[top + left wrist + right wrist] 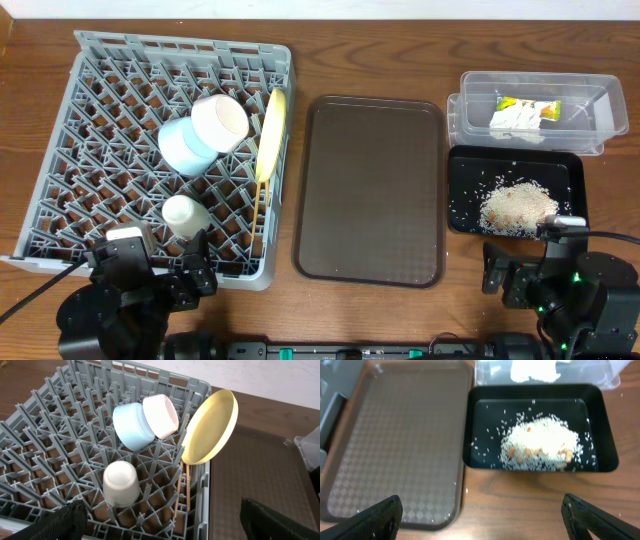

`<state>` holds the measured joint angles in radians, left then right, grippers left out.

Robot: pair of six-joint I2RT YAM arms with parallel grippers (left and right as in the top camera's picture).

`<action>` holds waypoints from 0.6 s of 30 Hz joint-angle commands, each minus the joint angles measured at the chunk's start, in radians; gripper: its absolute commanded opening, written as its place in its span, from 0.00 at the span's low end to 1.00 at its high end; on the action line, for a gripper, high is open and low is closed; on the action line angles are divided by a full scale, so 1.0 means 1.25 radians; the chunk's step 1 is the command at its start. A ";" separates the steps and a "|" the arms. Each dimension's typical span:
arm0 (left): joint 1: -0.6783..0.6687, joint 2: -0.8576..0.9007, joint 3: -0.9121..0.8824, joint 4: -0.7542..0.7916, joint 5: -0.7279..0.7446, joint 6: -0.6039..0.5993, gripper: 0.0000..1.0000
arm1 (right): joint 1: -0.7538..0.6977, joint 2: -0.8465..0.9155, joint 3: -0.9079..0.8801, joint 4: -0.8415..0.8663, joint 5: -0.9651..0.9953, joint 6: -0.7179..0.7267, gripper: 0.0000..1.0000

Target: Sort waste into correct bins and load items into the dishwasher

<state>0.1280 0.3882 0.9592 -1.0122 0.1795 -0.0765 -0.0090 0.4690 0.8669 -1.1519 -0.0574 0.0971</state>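
Left gripper (170, 525) and right gripper (487, 517) both stand wide open, holding nothing. In the rack (180, 42) a white bowl (222, 120) lies nested in a blue bowl (183, 148), a cup (185, 213) sits upturned, and a plate (272, 130) stands on edge above chopsticks (262, 205) at its right wall. Well right of the rack, the tub (470, 92) holds wrapper (520, 103) and tissue (513, 122), and the black tray (460, 190) holds rice grains (518, 207).

Overhead camera: fixed high above my wooden table (300, 30), facing straight down, whole layout in frame. My left wrist camera: low, close, angled obliquely across the large square grey plastic dish rack (60, 435). My right wrist camera: close, steeply downward over the shallow black rectangular plastic tray (535, 386). Both wrist views share the brown rectangular serving tray (395, 445).
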 commanded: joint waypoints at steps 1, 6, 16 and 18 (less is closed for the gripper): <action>-0.003 -0.002 -0.007 0.003 -0.007 0.013 0.97 | 0.010 -0.017 -0.009 -0.004 0.032 -0.016 0.99; -0.003 -0.002 -0.007 0.003 -0.007 0.013 0.98 | 0.017 -0.067 -0.023 0.092 0.033 -0.017 0.99; -0.003 -0.002 -0.007 0.003 -0.007 0.013 0.98 | 0.019 -0.300 -0.368 0.546 -0.003 -0.019 0.99; -0.003 -0.002 -0.007 0.003 -0.007 0.013 0.98 | 0.039 -0.345 -0.464 0.676 -0.002 -0.019 0.99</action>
<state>0.1280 0.3878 0.9546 -1.0122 0.1791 -0.0765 -0.0048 0.1051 0.4072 -0.4343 -0.0422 0.0856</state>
